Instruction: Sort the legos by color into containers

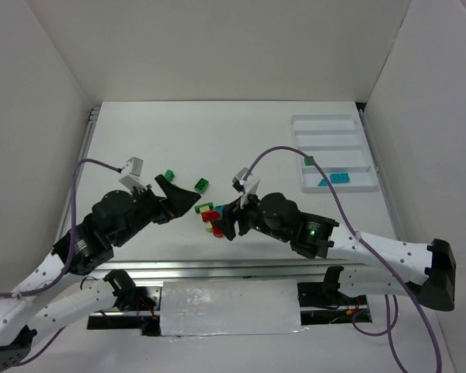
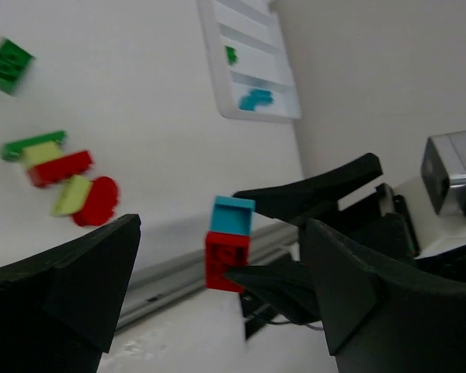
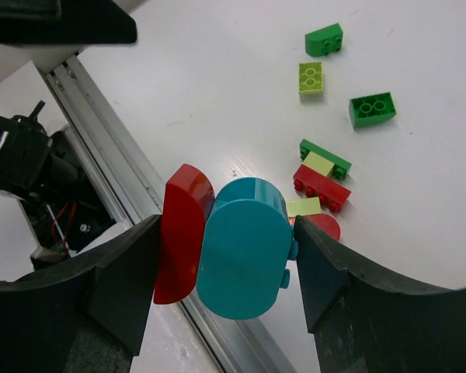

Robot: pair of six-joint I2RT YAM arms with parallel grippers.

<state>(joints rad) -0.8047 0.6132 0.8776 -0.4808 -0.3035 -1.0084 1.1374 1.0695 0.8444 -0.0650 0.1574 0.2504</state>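
A red lego (image 3: 182,233) and a cyan lego (image 3: 245,249), stuck together, sit between the fingers of my right gripper (image 3: 227,249), which is shut on the pair and holds it above the table near the front rail. In the top view this gripper (image 1: 227,219) hangs beside a loose pile of legos (image 1: 210,211). My left gripper (image 1: 180,199) stands wide open just left of it with nothing inside; its wrist view faces the held pair (image 2: 229,247). The white tray (image 1: 326,118) of containers lies far right, with cyan legos (image 1: 334,179) in the nearest one and a green lego (image 1: 309,161) in the one behind.
Loose on the table are two green legos (image 1: 169,175) and a yellow-green one (image 1: 202,185) behind the pile. The pile holds a long red brick (image 3: 322,188), a round red piece (image 3: 320,227) and yellow-green pieces (image 3: 303,206). A metal rail (image 1: 233,268) runs along the front edge.
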